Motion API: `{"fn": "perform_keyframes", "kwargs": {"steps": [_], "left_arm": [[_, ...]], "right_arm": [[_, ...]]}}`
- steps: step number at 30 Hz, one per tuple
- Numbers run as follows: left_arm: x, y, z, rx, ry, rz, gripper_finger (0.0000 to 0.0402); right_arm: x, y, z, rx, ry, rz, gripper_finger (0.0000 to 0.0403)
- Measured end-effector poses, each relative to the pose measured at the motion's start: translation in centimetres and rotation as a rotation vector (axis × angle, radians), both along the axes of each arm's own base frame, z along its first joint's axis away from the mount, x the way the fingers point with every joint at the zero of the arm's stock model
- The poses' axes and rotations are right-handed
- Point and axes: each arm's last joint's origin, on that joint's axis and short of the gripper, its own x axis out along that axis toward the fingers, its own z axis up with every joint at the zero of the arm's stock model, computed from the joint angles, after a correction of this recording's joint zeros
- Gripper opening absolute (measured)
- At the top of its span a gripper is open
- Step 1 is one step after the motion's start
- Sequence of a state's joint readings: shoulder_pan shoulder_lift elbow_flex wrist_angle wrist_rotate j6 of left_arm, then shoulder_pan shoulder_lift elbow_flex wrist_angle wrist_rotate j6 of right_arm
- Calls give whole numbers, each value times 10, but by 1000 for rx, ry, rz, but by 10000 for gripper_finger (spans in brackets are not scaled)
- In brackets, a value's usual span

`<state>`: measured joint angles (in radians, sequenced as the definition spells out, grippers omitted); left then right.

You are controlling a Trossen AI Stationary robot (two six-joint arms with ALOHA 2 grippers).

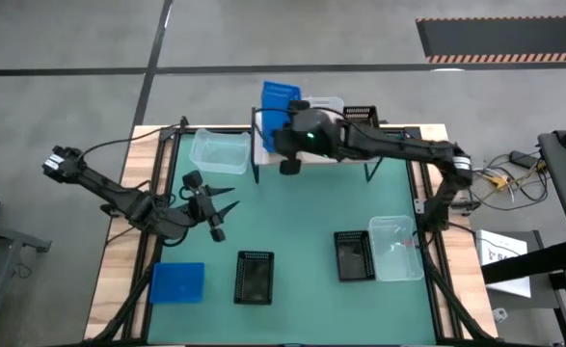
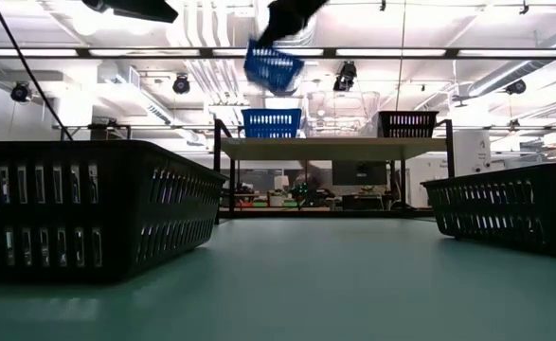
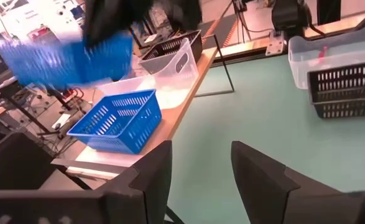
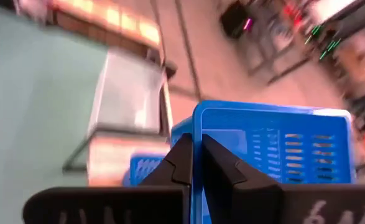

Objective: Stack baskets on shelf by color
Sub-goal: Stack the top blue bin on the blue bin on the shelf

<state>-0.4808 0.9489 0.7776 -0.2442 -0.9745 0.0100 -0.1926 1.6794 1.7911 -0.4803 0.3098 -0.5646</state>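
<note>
My right gripper (image 4: pixel 196 158) is shut on a blue basket (image 1: pixel 280 99) and holds it tilted in the air (image 2: pixel 273 64) over the shelf's left end. Under it, a second blue basket (image 2: pixel 271 123) stands on the shelf's wooden top (image 2: pixel 330 148), with a clear basket (image 3: pixel 171 67) and a black one (image 2: pixel 408 123) beside it. My left gripper (image 1: pixel 229 199) hangs open above the green table's left part, holding nothing; its fingers point toward the shelf (image 3: pixel 198 168). My right gripper pinches one upright wall of the blue basket at its rim (image 4: pixel 198 127), one finger on each side of the wall. The basket is lifted clear and tilted, above the blue basket on the shelf.
On the green table lie a clear basket (image 1: pixel 220 151) near the shelf's left legs, a blue one (image 1: pixel 178 282) at the near left, two black ones (image 1: pixel 255 277) (image 1: pixel 354 255) and another clear one (image 1: pixel 396 248) at the right. Bare table lies in the middle.
</note>
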Motion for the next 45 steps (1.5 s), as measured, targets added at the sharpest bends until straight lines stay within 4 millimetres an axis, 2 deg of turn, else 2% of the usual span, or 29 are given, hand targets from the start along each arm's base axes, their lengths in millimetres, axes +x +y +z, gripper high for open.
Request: {"fn": "perform_keyframes", "kwargs": {"steps": [4,8,11,16,20,33,37,45], "left_arm": [[0,0,0,-3,-3,1,150],[0,0,0,-4,-4,2,150],[0,0,0,-5,-4,2,150],[2,-1,-2,0,6,2,150],[3,-2,-3,4,13,1,150],[4,-2,-3,3,11,2,151],[4,-2,-3,1,9,1,151],[4,-2,-3,0,6,1,151]], "right_arm": [[13,-20,-14,62,77,-58,11],[26,-29,-23,89,167,-80,11],[34,-30,-31,105,222,-81,12],[40,-32,-27,138,246,-105,12],[45,-34,-32,149,276,-114,12],[46,-32,-35,181,300,-67,14],[46,-32,-36,186,301,-71,36],[42,-31,-31,197,299,-88,115]]}}
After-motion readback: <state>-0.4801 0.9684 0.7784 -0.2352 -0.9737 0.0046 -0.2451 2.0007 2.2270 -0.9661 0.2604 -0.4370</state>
